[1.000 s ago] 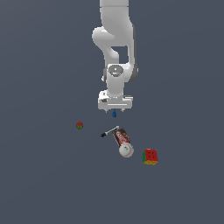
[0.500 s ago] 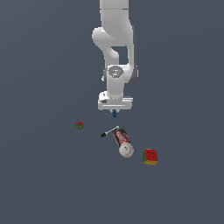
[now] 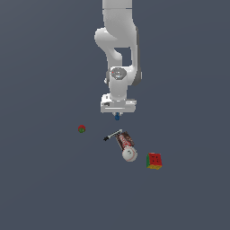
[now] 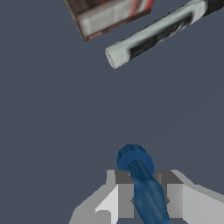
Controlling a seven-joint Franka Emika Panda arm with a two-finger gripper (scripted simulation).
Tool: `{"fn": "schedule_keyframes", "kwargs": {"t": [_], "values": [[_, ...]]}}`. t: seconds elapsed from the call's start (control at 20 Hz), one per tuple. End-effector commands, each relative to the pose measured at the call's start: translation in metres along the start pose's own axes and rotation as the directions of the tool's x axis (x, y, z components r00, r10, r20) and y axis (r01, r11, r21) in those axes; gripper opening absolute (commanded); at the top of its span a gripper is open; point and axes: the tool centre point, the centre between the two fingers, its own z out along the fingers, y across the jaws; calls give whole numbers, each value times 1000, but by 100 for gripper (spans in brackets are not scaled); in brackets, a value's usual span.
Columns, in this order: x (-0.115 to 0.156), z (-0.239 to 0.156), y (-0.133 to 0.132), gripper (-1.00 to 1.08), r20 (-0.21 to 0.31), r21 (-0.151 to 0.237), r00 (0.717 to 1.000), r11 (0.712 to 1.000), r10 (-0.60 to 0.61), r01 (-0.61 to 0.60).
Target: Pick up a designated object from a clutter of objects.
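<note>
The small dark-blue item (image 3: pixel 117 117) sits between the fingers of my gripper (image 3: pixel 117 115), just under the white hand in the exterior view. In the wrist view the blue item (image 4: pixel 140 179) is a narrow stem with a rounder end, clamped between the two grey fingers (image 4: pixel 117 201); my gripper (image 4: pixel 142 202) is shut on it. The rest of the clutter lies below it: a thin black-tipped tool (image 3: pixel 112 135), a dark red box (image 3: pixel 125 140), a white baseball (image 3: pixel 129 155), a red-yellow-green cube (image 3: pixel 154 161) and a red-green ball (image 3: pixel 81 129).
The wrist view shows the tool (image 4: pixel 162 33) and an end of the box (image 4: pixel 107 15) on the grey floor beyond the blue item. The white arm (image 3: pixel 119 45) rises above the hand.
The hand with the blue item has not visibly risen. The other items have not moved.
</note>
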Motion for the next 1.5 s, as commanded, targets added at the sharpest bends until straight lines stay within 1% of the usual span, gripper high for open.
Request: {"fn": "schedule_keyframes", "kwargs": {"t": [0.0, 0.3, 0.6, 1.45], "values": [[2, -3, 1, -100, -1, 0, 1000, 1000, 0, 0], [10, -20, 6, -100, -1, 0, 1000, 1000, 0, 0], [26, -51, 16, -100, -1, 1, 1000, 1000, 0, 0], [93, -184, 57, -100, -1, 2, 1000, 1000, 0, 0]]}}
